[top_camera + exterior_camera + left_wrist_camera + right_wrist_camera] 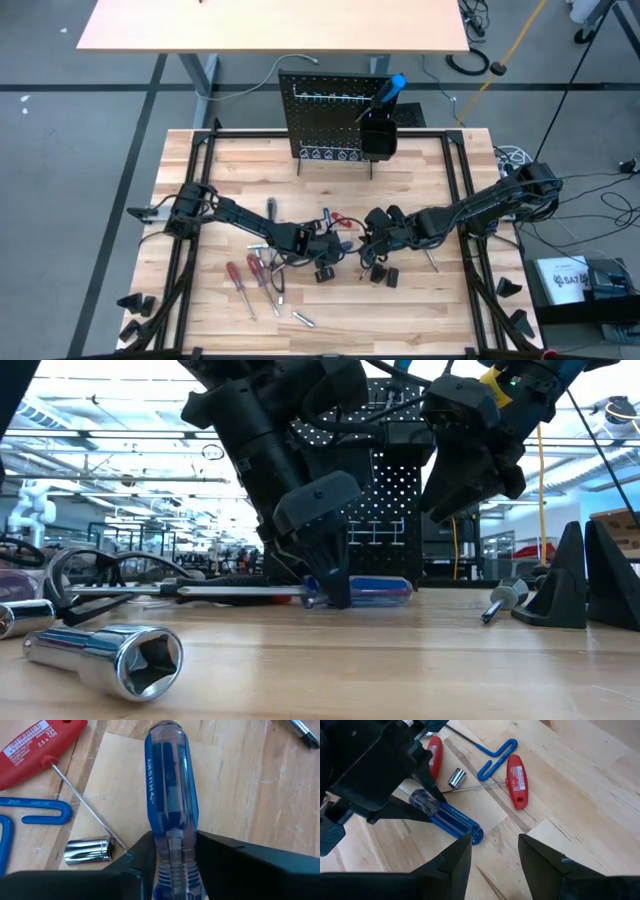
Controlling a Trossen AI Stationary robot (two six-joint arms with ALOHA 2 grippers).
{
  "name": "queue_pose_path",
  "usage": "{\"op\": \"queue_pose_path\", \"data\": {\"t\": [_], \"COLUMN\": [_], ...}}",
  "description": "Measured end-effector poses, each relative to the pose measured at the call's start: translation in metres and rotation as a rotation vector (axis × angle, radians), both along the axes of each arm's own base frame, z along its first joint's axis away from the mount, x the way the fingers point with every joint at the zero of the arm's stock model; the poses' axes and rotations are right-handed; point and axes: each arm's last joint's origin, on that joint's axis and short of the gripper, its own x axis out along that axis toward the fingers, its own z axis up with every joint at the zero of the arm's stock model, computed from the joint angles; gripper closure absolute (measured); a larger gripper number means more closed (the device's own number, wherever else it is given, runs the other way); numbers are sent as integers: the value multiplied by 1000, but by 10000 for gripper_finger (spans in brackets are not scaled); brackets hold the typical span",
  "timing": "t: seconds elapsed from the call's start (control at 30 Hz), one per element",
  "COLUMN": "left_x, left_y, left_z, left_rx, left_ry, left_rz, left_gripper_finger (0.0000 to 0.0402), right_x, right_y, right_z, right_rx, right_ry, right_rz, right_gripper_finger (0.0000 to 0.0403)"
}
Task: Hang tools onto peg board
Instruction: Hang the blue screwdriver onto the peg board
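Near the middle of the pale wooden table, we see the left gripper clamped on the translucent blue-handled screwdriver. Its dark fingers press the ribbed shaft end of the handle from both sides, while the rounded butt juts out well past them. The screwdriver lies flat on the wood; in the low view its long axis runs level along the table, silver shaft one way, blue handle the other. Our right gripper hovers just beside it, fingers spread apart and empty, above the handle's butt. Behind both stands the upright black perforated peg board.
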Motion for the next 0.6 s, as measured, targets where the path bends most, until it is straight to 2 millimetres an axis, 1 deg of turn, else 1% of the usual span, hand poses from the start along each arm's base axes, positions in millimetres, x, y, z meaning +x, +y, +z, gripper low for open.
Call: {"op": "queue_pose_path", "data": {"t": [0.03,0.13,0.33,0.4,0.47,0.6], "left_x": [0,1,0,-1,2,4], "left_y": [0,-1,0,0,-1,-3], "left_z": [0,2,20,31,47,66], "left_rx": [0,-3,-16,-22,-32,-83], "left_ry": [-6,-22,-74,-107,-188,-299], "left_rz": [0,0,-1,-7,-19,-58], "left_gripper_finger": [298,299,299,299,299,299], "right_x": [0,0,-1,-3,-5,-12], "right_y": [0,0,3,5,5,6], "right_z": [0,0,-1,-1,3,12], "right_rx": [1,3,29,24,24,-2], "right_ry": [0,1,25,34,25,2], "right_rz": [1,2,50,56,58,53], "right_gripper_finger": [248,248,248,248,248,248]}}
